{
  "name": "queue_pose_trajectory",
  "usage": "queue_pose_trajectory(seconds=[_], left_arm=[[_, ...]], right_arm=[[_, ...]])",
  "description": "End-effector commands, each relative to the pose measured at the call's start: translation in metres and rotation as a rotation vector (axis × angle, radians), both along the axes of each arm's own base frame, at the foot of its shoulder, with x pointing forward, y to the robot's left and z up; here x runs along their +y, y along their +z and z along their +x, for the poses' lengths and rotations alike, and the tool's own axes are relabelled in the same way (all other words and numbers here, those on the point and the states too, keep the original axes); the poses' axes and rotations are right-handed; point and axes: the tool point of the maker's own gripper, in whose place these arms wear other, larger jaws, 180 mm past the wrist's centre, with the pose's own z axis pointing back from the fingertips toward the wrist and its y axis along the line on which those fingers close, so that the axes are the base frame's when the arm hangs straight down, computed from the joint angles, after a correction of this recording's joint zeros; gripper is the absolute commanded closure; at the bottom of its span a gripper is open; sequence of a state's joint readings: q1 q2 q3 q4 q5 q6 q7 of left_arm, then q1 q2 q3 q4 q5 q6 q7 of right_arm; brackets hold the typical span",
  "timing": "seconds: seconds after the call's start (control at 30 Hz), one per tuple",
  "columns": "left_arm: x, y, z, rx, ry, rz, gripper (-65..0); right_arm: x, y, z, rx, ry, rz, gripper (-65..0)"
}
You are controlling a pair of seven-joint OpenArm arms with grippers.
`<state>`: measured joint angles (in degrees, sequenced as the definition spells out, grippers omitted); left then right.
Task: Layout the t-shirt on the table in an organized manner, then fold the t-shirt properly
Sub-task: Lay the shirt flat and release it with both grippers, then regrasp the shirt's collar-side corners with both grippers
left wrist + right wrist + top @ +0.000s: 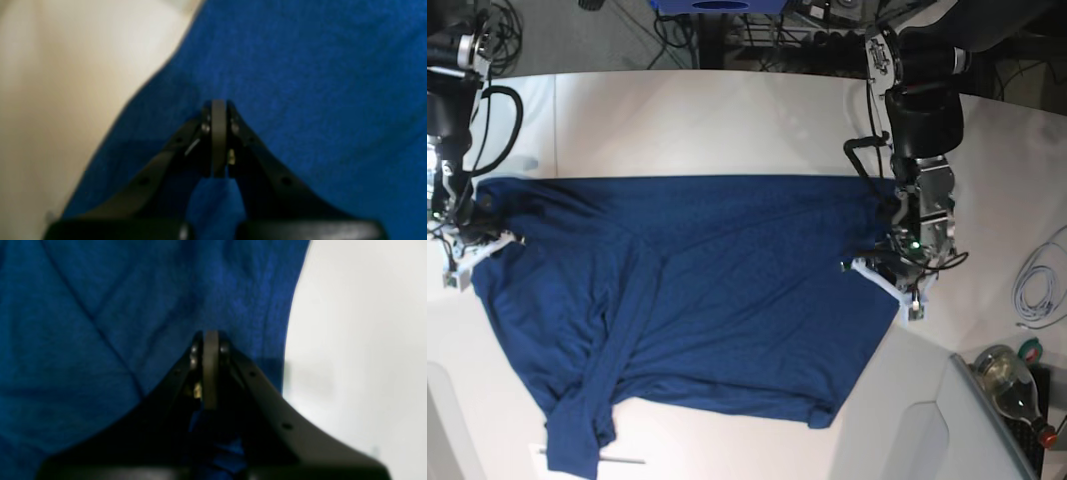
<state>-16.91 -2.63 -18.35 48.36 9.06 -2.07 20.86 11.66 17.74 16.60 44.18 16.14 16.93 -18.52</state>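
Note:
The dark navy-blue t-shirt [727,290] lies spread across the white table [707,120], with folds and a bunched sleeve at its lower left. My left gripper [889,225] is at the shirt's right edge. In the left wrist view it [218,105] is shut, with blue fabric [317,83] between and under its fingers and bare table [66,83] to the left. My right gripper [472,205] is at the shirt's left edge. In the right wrist view it [210,335] is shut, with fabric [83,323] in the jaws and table [360,323] to the right.
A white cable [1032,285] lies at the table's right edge. A bottle [1007,380] stands at the lower right beside a white raised panel [917,440]. Cables and equipment crowd the far edge [757,35].

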Motion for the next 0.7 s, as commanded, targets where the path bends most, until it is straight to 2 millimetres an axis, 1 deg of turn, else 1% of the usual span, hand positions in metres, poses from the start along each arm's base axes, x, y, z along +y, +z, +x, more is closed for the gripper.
queue_pose_trajectory(seconds=[0.0, 0.03, 0.07, 0.13, 0.2, 0.23, 0.33, 0.4, 0.5, 0.53, 0.57, 0.63, 0.67], left_arm=[[0.018, 0.013, 0.009, -0.035, 0.031, 0.064, 0.0], [0.022, 0.012, 0.006, -0.033, 0.034, 0.093, 0.0], [0.026, 0.006, -0.002, -0.017, 0.041, 0.109, 0.0], [0.027, -0.001, -0.013, 0.000, 0.043, 0.113, 0.0], [0.040, -0.002, -0.024, 0.005, 0.065, 0.128, 0.0], [0.043, -0.002, -0.028, 0.001, 0.073, 0.130, 0.0], [0.049, 0.011, -0.030, -0.036, 0.084, 0.151, 0.0], [0.050, 0.023, -0.025, -0.068, 0.082, 0.162, 0.0], [0.042, 0.045, -0.012, -0.139, 0.084, 0.162, 0.0], [0.043, 0.055, -0.008, -0.165, 0.085, 0.170, 0.0], [0.044, 0.057, -0.012, -0.160, 0.088, 0.174, 0.0], [0.048, 0.069, -0.017, -0.153, 0.103, 0.184, 0.0], [0.046, 0.073, -0.019, -0.149, 0.105, 0.183, 0.0]], right_arm=[[-0.023, 0.012, 0.007, -0.017, -0.019, -0.037, -0.6], [-0.029, 0.011, 0.003, -0.006, -0.026, -0.043, -0.6], [-0.035, 0.008, -0.003, 0.010, -0.033, -0.049, -0.6], [-0.046, 0.004, -0.013, 0.036, -0.041, -0.062, -0.5], [-0.053, 0.002, -0.021, 0.050, -0.044, -0.075, -0.5], [-0.058, 0.003, -0.023, 0.051, -0.046, -0.084, -0.3], [-0.061, 0.005, -0.023, 0.051, -0.047, -0.091, -0.2], [-0.061, 0.006, -0.022, 0.049, -0.046, -0.091, -0.2], [-0.060, 0.010, -0.017, 0.036, -0.040, -0.095, -0.2], [-0.059, 0.016, -0.011, 0.013, -0.029, -0.104, -0.2], [-0.057, 0.024, -0.005, -0.012, -0.018, -0.113, -0.2], [-0.053, 0.035, -0.002, -0.050, 0.011, -0.136, -0.2], [-0.051, 0.042, 0.000, -0.072, 0.025, -0.149, -0.2]])
